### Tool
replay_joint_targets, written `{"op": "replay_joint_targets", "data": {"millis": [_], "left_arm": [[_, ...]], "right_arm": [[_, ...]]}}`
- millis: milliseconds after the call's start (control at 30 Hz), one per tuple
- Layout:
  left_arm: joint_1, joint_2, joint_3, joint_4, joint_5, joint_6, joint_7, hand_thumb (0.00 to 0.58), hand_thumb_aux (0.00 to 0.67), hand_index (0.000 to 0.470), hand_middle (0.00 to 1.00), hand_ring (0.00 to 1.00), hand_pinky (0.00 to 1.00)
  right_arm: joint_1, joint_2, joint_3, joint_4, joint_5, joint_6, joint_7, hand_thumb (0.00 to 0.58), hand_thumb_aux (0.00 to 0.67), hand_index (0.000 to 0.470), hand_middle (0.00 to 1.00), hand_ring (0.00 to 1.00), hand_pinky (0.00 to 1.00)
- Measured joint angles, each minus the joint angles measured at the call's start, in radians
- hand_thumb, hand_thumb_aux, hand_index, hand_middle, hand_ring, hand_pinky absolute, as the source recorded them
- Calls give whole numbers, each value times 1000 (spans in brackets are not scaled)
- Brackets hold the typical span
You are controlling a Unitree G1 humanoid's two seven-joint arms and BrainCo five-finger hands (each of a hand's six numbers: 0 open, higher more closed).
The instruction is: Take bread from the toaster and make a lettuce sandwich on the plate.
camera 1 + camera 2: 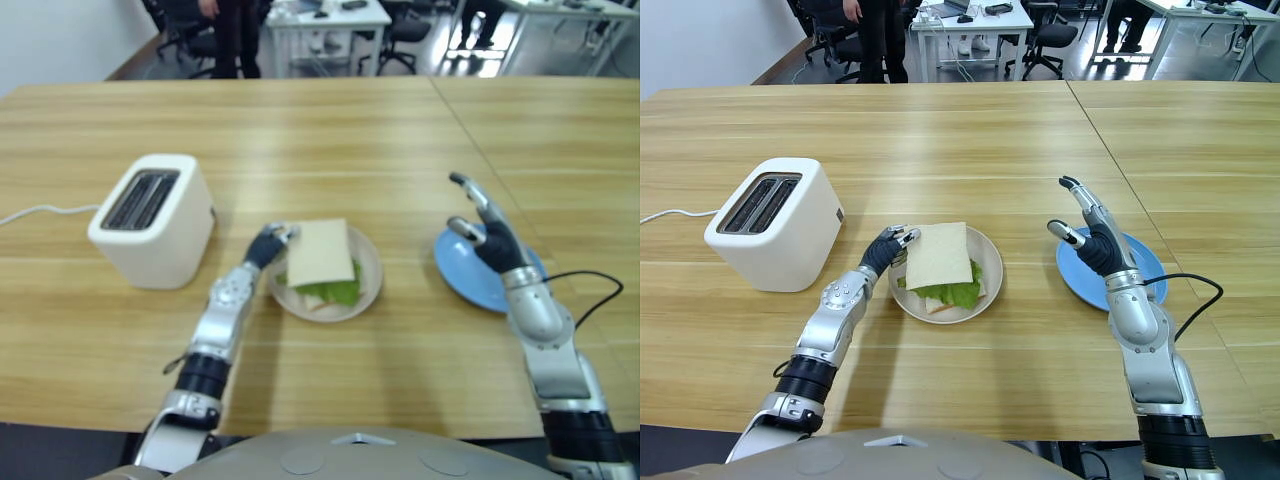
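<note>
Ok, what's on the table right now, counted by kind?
Toaster: 1
Plates: 2, beige plate, blue plate
Bread slices: 2, top slice, bottom slice
Lettuce: 1
Total: 6

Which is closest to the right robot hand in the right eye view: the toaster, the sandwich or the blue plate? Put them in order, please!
Starting from the right robot hand:
1. Blue plate, nearest, just by the hand on the robot's right.
2. Sandwich, in the middle, off to the hand's left.
3. Toaster, farthest, way over on the robot's left.
</note>
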Motion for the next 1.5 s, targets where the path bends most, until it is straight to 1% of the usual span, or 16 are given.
{"op": "replay_joint_targets", "data": {"millis": [100, 267, 400, 500, 733, 833, 967, 1133, 1167, 1200, 1233, 1267, 1367, 1400, 1467, 1500], "left_arm": [[22, 5, -23, 2, 11, 0, -10, 580, 670, 460, 1000, 1000, 1000], [17, 7, -49, 55, 45, -19, -1, 580, 670, 460, 1000, 1000, 1000], [-15, 10, -56, 121, 76, -50, 20, 580, 670, 460, 1000, 1000, 1000], [-34, 9, -61, 166, 95, -76, 36, 580, 670, 460, 1000, 1000, 1000], [-89, 9, -61, 265, 135, -116, 79, 580, 670, 460, 1000, 1000, 1000], [-91, 13, -62, 276, 147, -124, 92, 580, 670, 460, 1000, 1000, 1000], [-89, 21, -64, 281, 166, -129, 106, 580, 670, 460, 1000, 1000, 1000], [-73, 33, -77, 270, 198, -118, 119, 580, 670, 460, 1000, 1000, 1000], [-62, 41, -85, 253, 213, -113, 127, 578, 633, 435, 1000, 1000, 1000], [-52, 47, -89, 240, 225, -110, 131, 568, 573, 393, 1000, 1000, 1000], [-38, 56, -97, 213, 246, -107, 141, 357, 255, 175, 651, 651, 651], [-21, 67, -108, 179, 273, -104, 153, 0, 0, 0, 0, 0, 0], [21, 105, -123, 46, 369, -102, 217, 0, 0, 0, 0, 0, 0], [19, 123, -115, -48, 411, -106, 257, 0, 0, 0, 0, 0, 0], [7, 148, -88, -166, 463, -110, 306, 0, 0, 0, 0, 0, 0], [4, 176, -55, -276, 516, -109, 349, 0, 0, 0, 0, 0, 0]], "right_arm": [[-4, -6, 48, 0, -52, -10, 1, 0, 0, 0, 0, 0, 0], [-23, -35, 214, 8, -236, -63, 7, 0, 0, 0, 0, 0, 0], [-61, -49, 383, 50, -441, -110, 0, 0, 0, 0, 0, 0, 0], [-97, -56, 461, 90, -554, -124, -14, 0, 0, 0, 0, 0, 0], [-148, -60, 575, 161, -703, -130, -47, 0, 0, 0, 0, 0, 0], [-161, -62, 619, 196, -740, -132, -50, 0, 0, 0, 0, 0, 0], [-186, -59, 663, 241, -757, -132, -34, 0, 0, 0, 0, 0, 0], [-200, -52, 693, 264, -726, -116, 55, 0, 0, 0, 0, 0, 0], [-201, -48, 697, 264, -717, -108, 72, 0, 0, 0, 0, 0, 0], [-201, -45, 700, 264, -714, -104, 80, 0, 0, 0, 0, 0, 0], [-202, -42, 701, 264, -711, -100, 89, 0, 0, 0, 0, 0, 0], [-202, -40, 702, 264, -709, -97, 93, 0, 0, 0, 0, 0, 0], [-201, -37, 703, 266, -694, -81, 108, 0, 0, 0, 0, 0, 0], [-201, -38, 703, 267, -693, -76, 113, 0, 0, 0, 0, 0, 0], [-202, -38, 706, 269, -693, -72, 122, 0, 0, 0, 0, 0, 0], [-200, -38, 712, 271, -692, -68, 124, 0, 0, 0, 0, 0, 0]]}}
